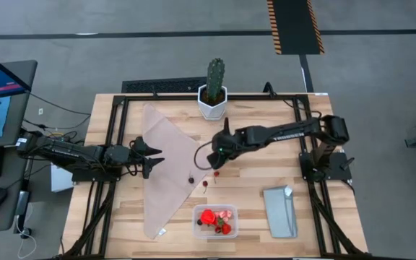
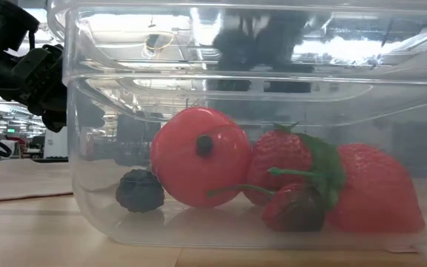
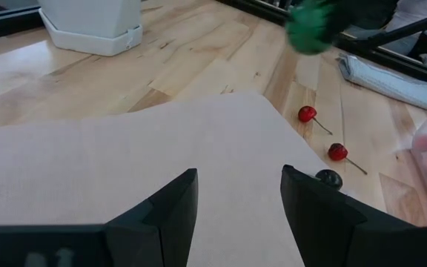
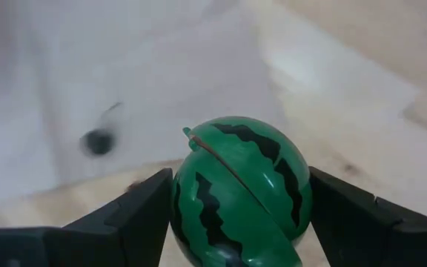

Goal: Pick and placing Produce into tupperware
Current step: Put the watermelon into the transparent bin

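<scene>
I have the right gripper [image 4: 236, 204] pinching the green striped ball [image 4: 241, 194] above the desk [image 1: 251, 191], near the cloth's [image 1: 166, 162] edge. My left gripper [image 3: 239, 196] hangs spread over the cloth. The tupperware [image 1: 216, 221] at the desk's front edge holds strawberries [image 2: 362, 189]; three cherries [image 3: 337, 152] lie loose.

Your wooden surface [image 1: 251, 195] carries a beige cloth [image 1: 166, 162], potted cactus [image 1: 214, 88], tupperware [image 1: 216, 221], grey-blue cloth [image 1: 280, 211] (near the tupperware), and loose cherries [image 1: 210, 178].
</scene>
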